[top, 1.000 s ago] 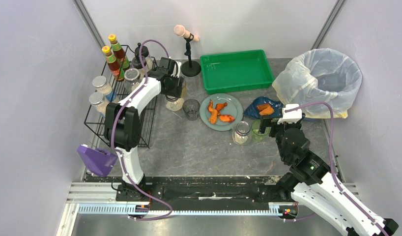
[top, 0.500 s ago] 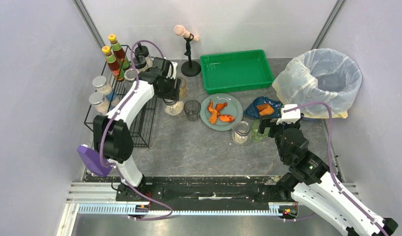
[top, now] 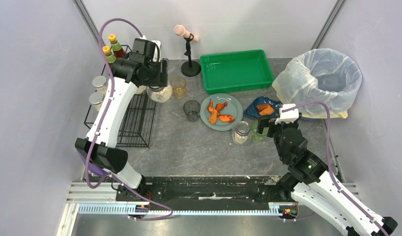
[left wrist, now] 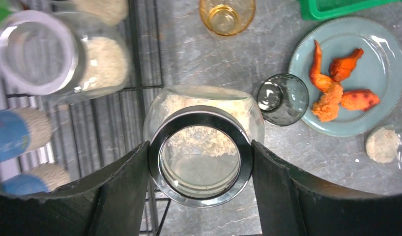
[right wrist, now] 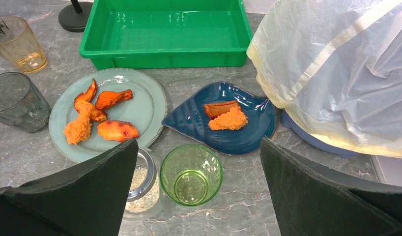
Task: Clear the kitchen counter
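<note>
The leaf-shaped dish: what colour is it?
The dish is dark blue, clearest in the right wrist view.

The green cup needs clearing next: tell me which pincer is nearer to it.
Right. The right pincer hovers open over the green cup; the left pincer is far across the counter by the wire rack, gripping a glass jar.

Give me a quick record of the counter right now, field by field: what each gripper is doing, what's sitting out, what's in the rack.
left gripper: closed on the grain jar, over the wire rack edge
right gripper: open, holding nothing, above the green glass
on kitchen counter: amber cup, dark glass, grey plate of fried pieces, blue dish with food, small jar, green glass
in rack: sauce bottles, lidded jars
far side: green tray, lined bin
</note>
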{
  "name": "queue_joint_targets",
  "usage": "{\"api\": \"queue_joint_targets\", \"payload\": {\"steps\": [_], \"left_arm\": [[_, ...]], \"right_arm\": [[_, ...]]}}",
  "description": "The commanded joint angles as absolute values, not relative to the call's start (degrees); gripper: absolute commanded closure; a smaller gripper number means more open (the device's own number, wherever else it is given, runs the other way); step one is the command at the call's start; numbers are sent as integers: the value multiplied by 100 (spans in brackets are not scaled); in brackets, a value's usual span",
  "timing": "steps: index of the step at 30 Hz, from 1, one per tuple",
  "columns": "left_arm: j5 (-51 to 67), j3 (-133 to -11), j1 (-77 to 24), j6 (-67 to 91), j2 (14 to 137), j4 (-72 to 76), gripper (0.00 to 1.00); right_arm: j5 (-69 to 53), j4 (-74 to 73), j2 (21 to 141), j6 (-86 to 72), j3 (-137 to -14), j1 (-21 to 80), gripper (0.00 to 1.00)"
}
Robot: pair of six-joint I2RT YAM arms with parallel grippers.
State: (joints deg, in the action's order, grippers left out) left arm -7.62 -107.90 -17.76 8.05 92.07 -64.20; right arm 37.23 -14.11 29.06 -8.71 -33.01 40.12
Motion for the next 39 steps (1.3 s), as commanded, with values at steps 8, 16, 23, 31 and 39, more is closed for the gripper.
{"api": "queue_joint_targets", "payload": {"steps": [8,16,23,31,39], "left_arm": [[-1734,-11416,-1222,1247,8877,-7253,97],[-1921,-10850,-756,977,8673,-6734,97],[-1784,-10183,-406,673,8695,-6122,96],[-1737,-9748,-231,787,8751,-5612,93],[-1398,-9308,-221,850,8687,-5162,84]], "right_arm": [[3668,-1116,2945,-766,-3322,3999,2],[3686,-1083,2966,-747,-3313,3999,2],[3706,-1060,2981,-746,-3305,3994,2],[3719,-1124,3025,-696,-3372,3999,2],[3686,-1143,3074,-709,-3420,3999,2]]}}
